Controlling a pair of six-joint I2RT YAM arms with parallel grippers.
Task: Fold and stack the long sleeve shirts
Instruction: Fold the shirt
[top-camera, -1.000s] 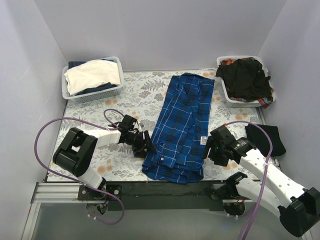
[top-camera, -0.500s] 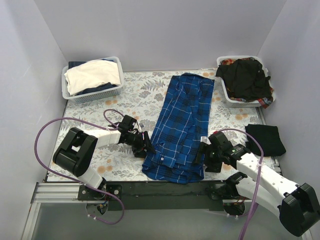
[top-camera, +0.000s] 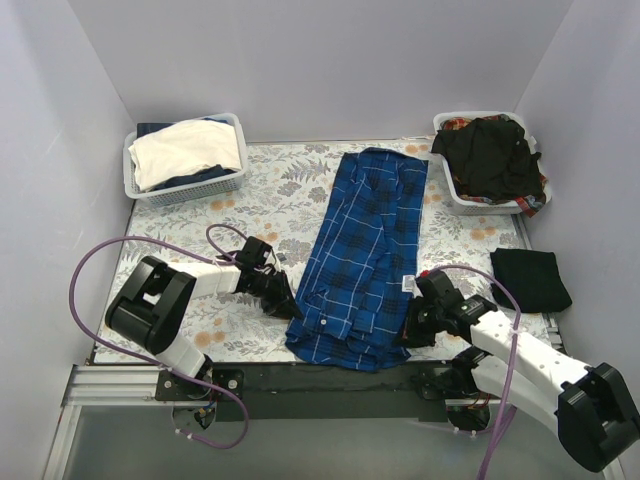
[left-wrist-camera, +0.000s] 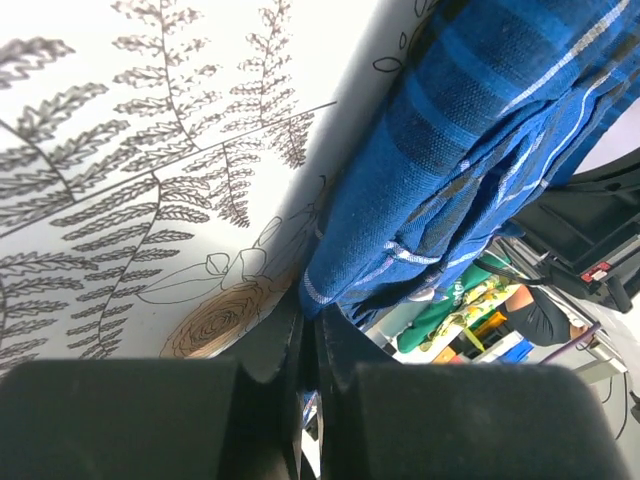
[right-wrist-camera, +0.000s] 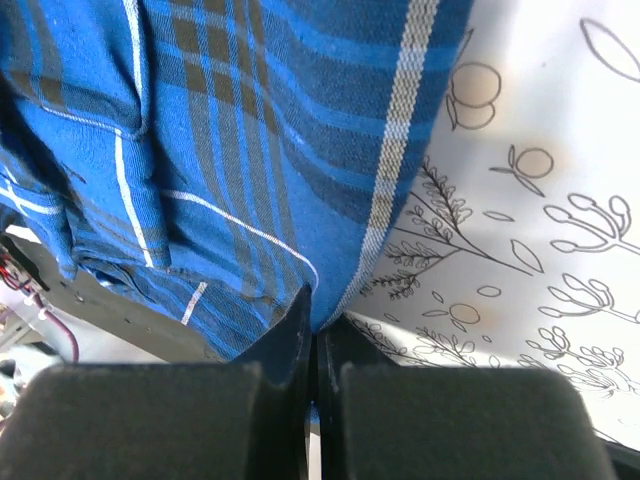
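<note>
- Left gripper (top-camera: 292, 307): jaws pressed together on the near-left edge of the plaid shirt (top-camera: 368, 250). The wrist view shows the folded blue edge running into the fingertips.
- Right gripper (top-camera: 408, 333): jaws likewise closed, pinching the near-right edge of the same shirt. Its wrist view shows the hem caught at the tips.
- Reason for the hold, as a judgement: the two near corners are gripped at once so the bottom end can be carried up as one straight fold without skewing.
- The plaid shirt lies lengthwise on the table (top-camera: 250, 190), in the middle. It is already narrowed to a long strip, with the collar end far and the bunched hem near.
- A folded black garment (top-camera: 530, 278) sits at the table's right edge, just beyond the right arm and well apart from the plaid. It is probably a finished shirt parked there as the base of the stack.
- Far corners: the left basket (top-camera: 182, 190) holds cream cloth over something dark, and the right basket (top-camera: 455, 200) holds a loose dark heap. These are presumably the supply.
- Count: two grippers, both closed on cloth; one plaid shirt; one folded black piece; two baskets.
</note>
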